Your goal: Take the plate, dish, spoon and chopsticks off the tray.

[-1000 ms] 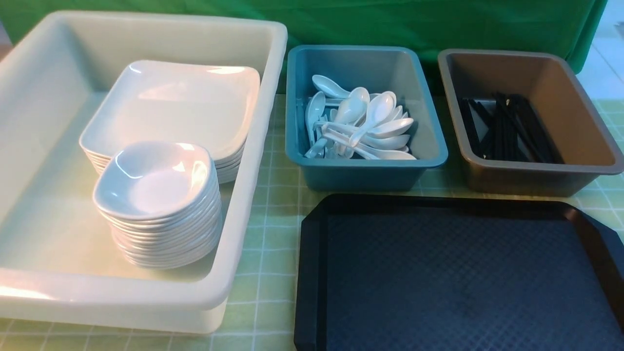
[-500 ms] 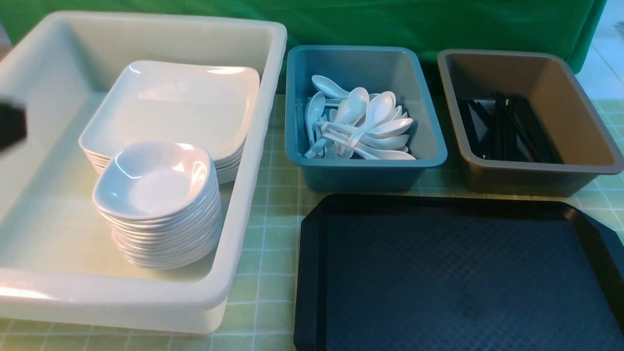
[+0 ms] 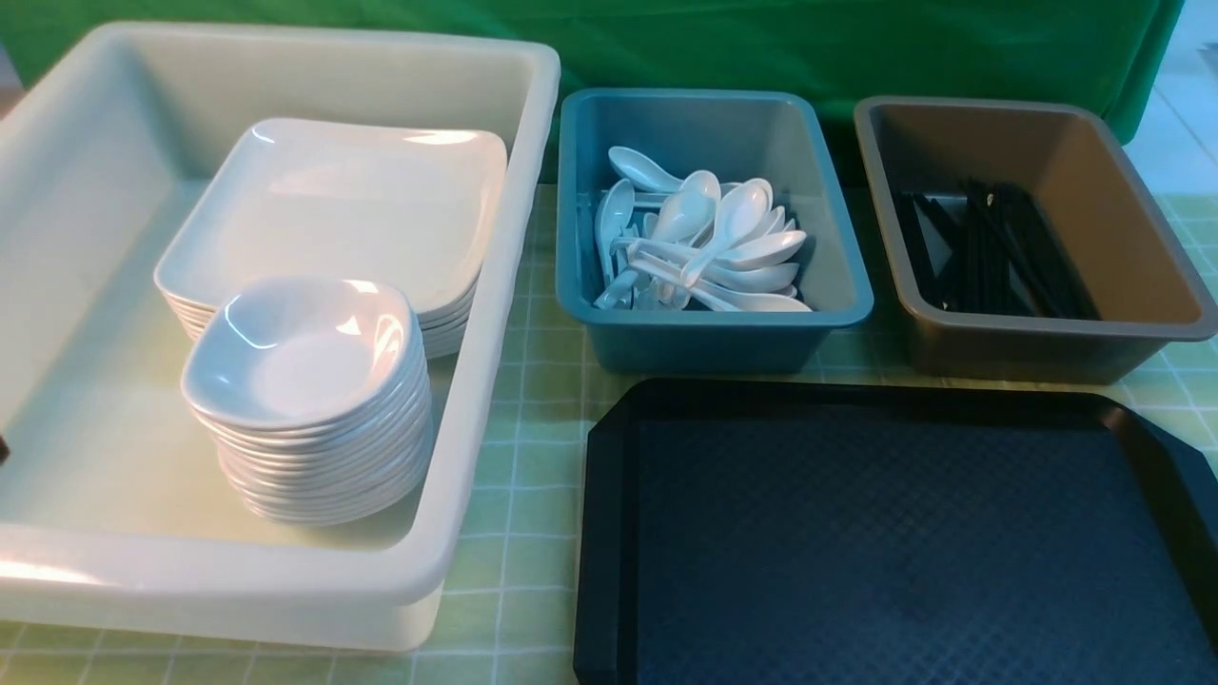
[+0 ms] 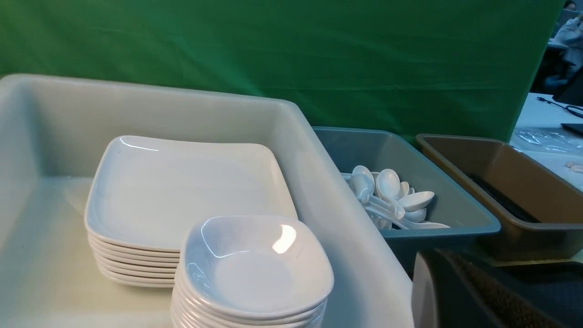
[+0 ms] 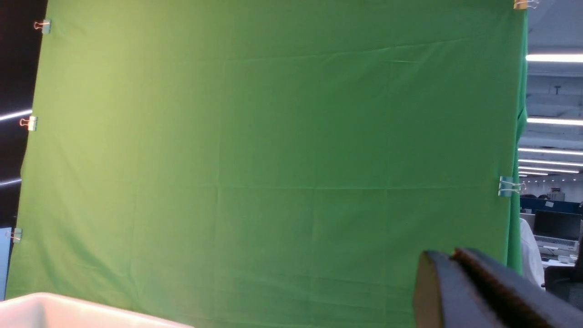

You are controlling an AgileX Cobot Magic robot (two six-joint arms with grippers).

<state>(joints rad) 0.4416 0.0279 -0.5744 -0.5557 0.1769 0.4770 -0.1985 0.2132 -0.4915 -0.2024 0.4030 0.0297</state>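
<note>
white tub [image 3: 495, 285] frame left: plate [image 3: 352, 205] stack, small dishes [image 3: 300, 347] stacked in front | teal tub [image 3: 714, 328] center: spoons [image 3: 709, 243] | brown tub [image 3: 1047, 342] right: chopsticks [image 3: 990, 249] | tray [image 3: 894, 542] lower right, bare | left jaws [image 4: 455, 291] clenched, nothing held | right jaws [image 5: 469, 291] clenched, nothing held

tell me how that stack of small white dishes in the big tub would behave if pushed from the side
The stack of small white dishes looks tall for its narrow footprint, so a high push would likely tip or shear it. The glossy surfaces suggest the dishes slide easily over each other. It stands right beside the stack of large plates, which would probably block it on that side.
</note>
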